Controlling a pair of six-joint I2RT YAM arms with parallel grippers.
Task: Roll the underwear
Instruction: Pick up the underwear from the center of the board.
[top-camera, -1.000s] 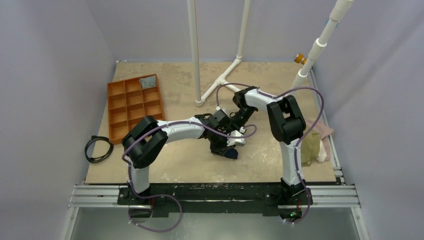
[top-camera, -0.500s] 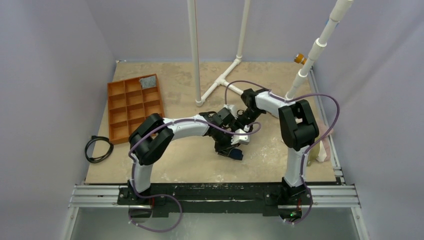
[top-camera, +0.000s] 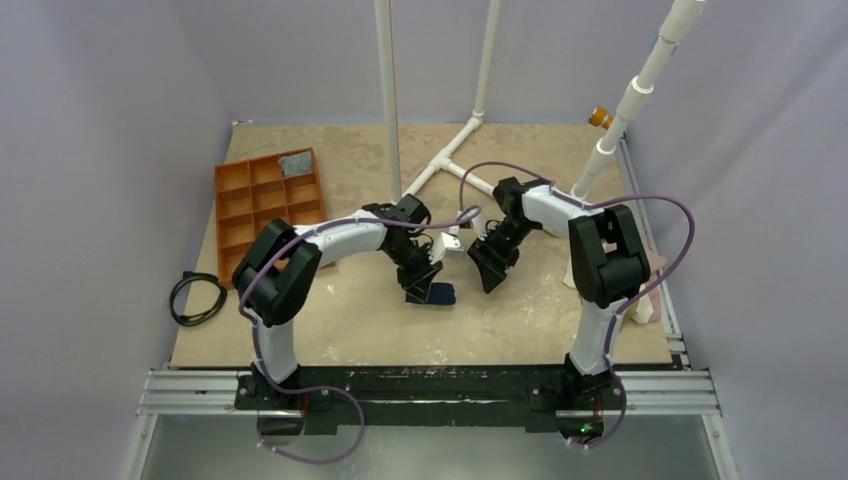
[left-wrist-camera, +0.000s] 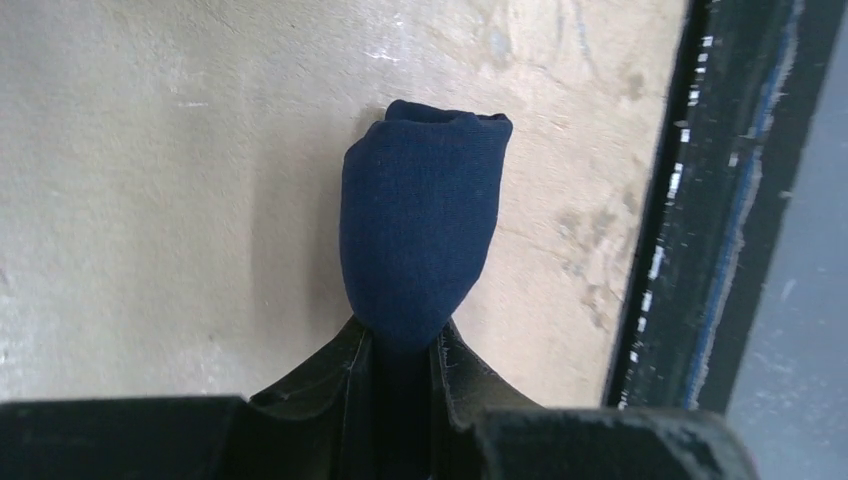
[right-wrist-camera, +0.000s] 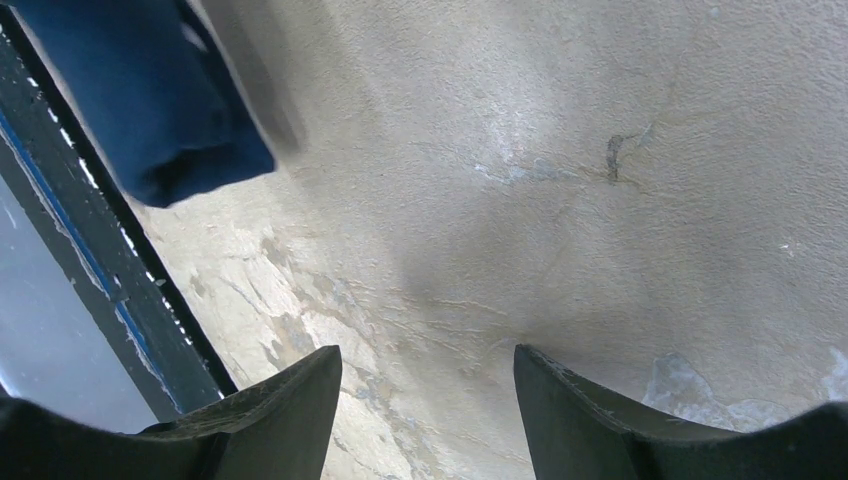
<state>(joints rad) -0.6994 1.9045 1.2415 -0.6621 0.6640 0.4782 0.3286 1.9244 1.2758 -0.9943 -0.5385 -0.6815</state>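
Between the jaws of the left gripper, the rolled navy underwear is pinched tight, jutting forward beyond the grip. Nearby, the right gripper hangs spread and empty over the table, roll ahead of it, off to one side.

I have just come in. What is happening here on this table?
The left end effector is shut on the underwear, which is rolled into a compact navy bundle and held close to the table. The right end effector is open and empty, a little apart from the bundle. The rolling seems to be done, but the bundle is not yet released.
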